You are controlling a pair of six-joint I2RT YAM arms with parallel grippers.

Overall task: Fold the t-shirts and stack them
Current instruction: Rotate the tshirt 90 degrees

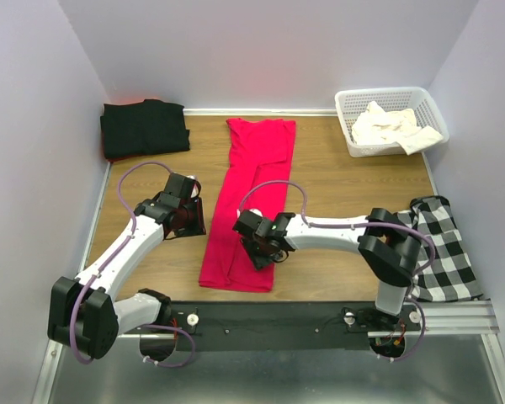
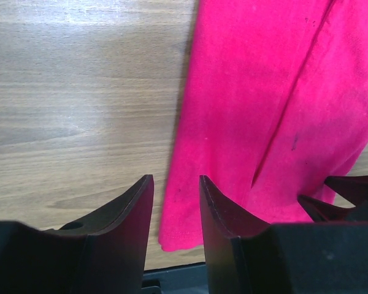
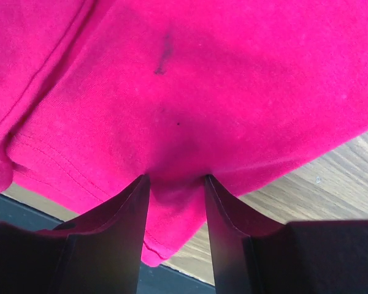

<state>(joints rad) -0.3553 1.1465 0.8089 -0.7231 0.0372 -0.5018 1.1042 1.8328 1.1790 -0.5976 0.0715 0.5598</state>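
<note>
The red t-shirt lies as a long narrow strip down the middle of the table, folded lengthwise. My left gripper is open at the strip's left edge, raised above the table. In the left wrist view the left gripper frames that hem edge of the red t-shirt, which lies flat below. My right gripper is open, its fingertips set down on the strip's near right part. Red t-shirt fabric bulges between the right gripper's jaws. The black t-shirt lies folded at the back left. A cream-white t-shirt sits crumpled in the basket.
The white lattice basket stands at the back right. A black-and-white checked cloth hangs over the table's right edge near the right arm. Bare wood shows between the strip and the basket. A dark rail runs along the near edge.
</note>
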